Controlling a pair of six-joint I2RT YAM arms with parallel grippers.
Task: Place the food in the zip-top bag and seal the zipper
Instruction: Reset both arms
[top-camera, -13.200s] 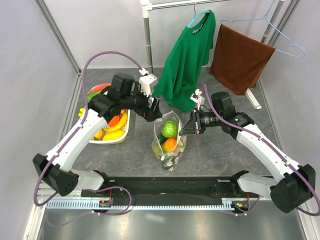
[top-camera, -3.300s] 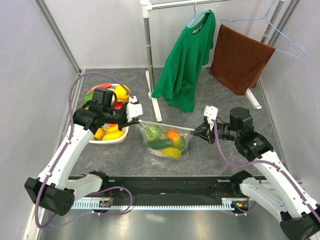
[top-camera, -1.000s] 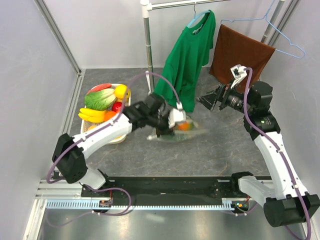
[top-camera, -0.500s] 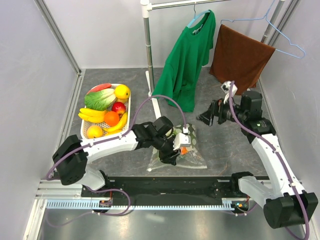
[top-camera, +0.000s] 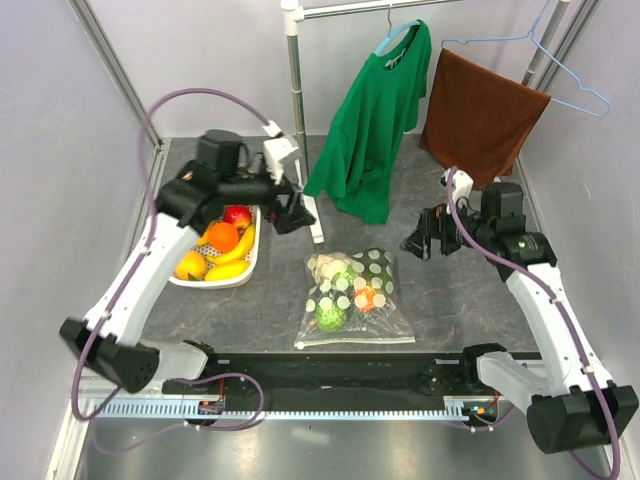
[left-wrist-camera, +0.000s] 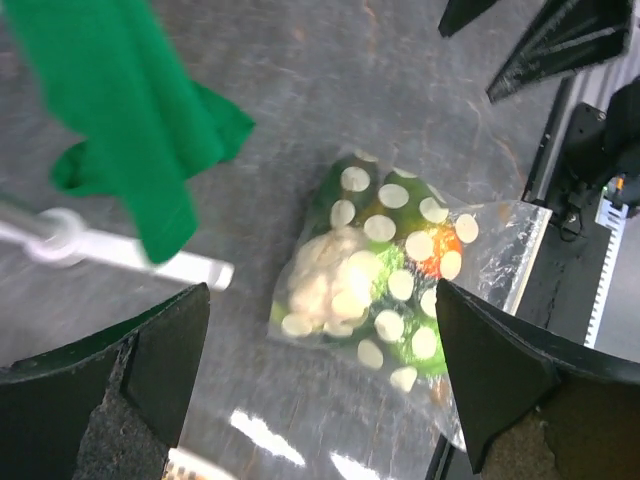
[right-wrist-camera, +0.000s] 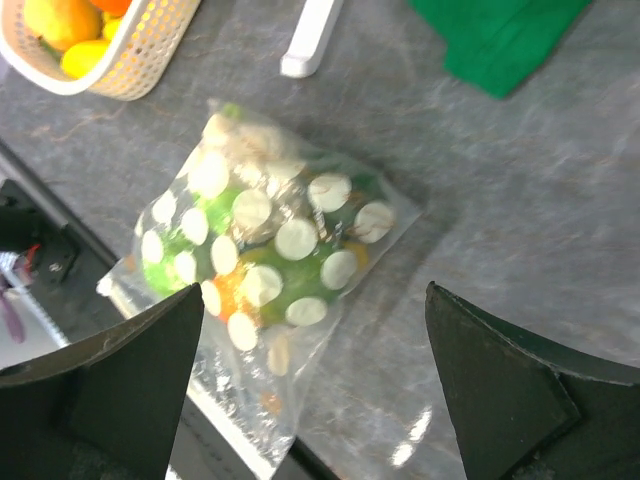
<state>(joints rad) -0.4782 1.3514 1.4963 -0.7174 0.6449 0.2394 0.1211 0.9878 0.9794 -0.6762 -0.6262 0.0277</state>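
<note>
My left gripper (top-camera: 293, 217) has come up and away from the zip-top bag (top-camera: 352, 297), which it was pressing down on half a second ago. It now hangs to the right of the white tray (top-camera: 207, 281), beside the foot of the clothes rack (top-camera: 312, 213). Its jaws have swung from shut to fully apart and grip nothing; from my left wrist both fingers (left-wrist-camera: 130, 385) frame the bag far below without touching it. The bag has settled flat on the grey table (top-camera: 460, 290), between my two arms and just beyond my bases. The food (top-camera: 329, 318) is spread through its far and near halves, green and orange showing through the cream dots. The zipper (top-camera: 355, 342) runs along the edge nearest my bases, and I cannot tell whether it is pressed shut. My right gripper (top-camera: 415, 243) has barely shifted: it hovers to the right of the bag, well clear of it, jaws spread as wide as they go and empty. An apple (top-camera: 237, 216), an orange (top-camera: 222, 236) and bananas (top-camera: 232, 268) lie in the tray. The green shirt (top-camera: 375, 110) hangs behind.
</note>
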